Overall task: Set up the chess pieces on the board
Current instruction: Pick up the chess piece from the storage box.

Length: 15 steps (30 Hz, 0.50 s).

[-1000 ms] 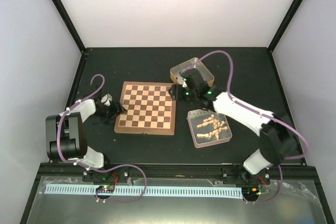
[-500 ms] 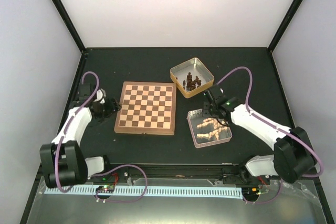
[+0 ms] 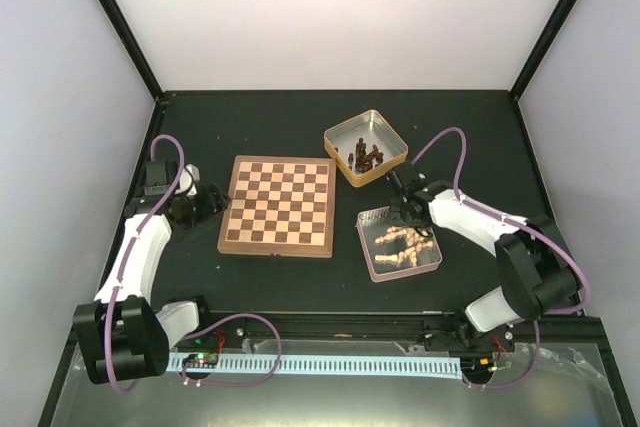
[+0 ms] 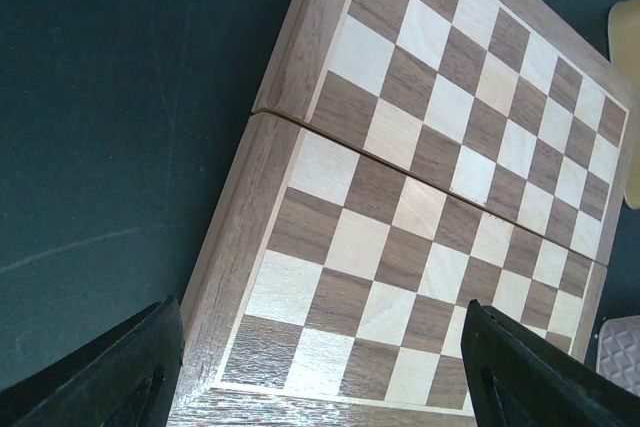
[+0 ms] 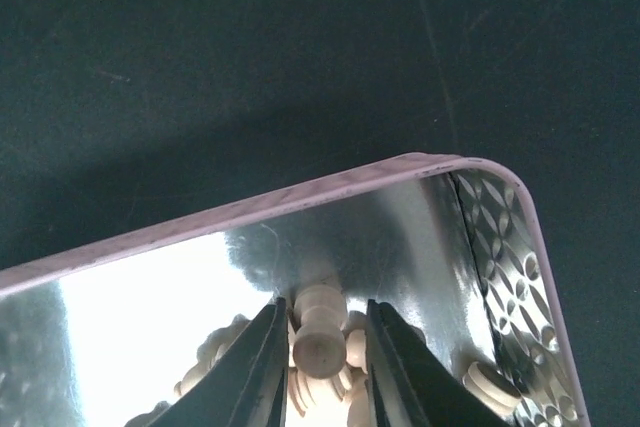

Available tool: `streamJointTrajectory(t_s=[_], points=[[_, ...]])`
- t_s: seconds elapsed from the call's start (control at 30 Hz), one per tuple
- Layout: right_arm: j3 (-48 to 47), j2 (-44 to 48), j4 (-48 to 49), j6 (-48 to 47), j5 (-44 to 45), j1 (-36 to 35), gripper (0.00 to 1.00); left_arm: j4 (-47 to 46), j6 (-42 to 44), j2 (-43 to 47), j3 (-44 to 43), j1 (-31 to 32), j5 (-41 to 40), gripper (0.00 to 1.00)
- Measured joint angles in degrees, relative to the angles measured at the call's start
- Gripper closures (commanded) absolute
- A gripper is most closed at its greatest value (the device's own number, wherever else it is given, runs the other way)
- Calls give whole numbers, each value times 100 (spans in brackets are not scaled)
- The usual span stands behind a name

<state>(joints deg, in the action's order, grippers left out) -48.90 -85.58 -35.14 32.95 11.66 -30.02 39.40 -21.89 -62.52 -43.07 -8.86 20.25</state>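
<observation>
In the shallow silver metal tin (image 5: pixel 250 209) the small pale wooden chess pieces (image 3: pixel 402 244) lie in a heap. The right claw (image 5: pixel 322 322) stands close on both sides of one pale piece (image 5: pixel 318 350); whether it already presses I cannot tell, so I would squeeze gently and lift straight up, to leave the neighbours. Farther, the checked wooden board (image 4: pixel 430 177) lies bare on the black surface (image 3: pixel 260 137), the left claw (image 4: pixel 320 312) wide apart at its left edge; no writing can be read anywhere.
</observation>
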Motion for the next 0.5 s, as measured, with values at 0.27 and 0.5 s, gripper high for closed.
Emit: streamJointTrajectory(t_s=[0.27, 0.5], points=[[-2, -144, 140, -109, -33, 50, 79, 39, 42, -9, 0, 0, 83, 22], [-2, -302, 131, -111, -76, 55, 86, 114, 79, -4, 0, 0, 85, 22]])
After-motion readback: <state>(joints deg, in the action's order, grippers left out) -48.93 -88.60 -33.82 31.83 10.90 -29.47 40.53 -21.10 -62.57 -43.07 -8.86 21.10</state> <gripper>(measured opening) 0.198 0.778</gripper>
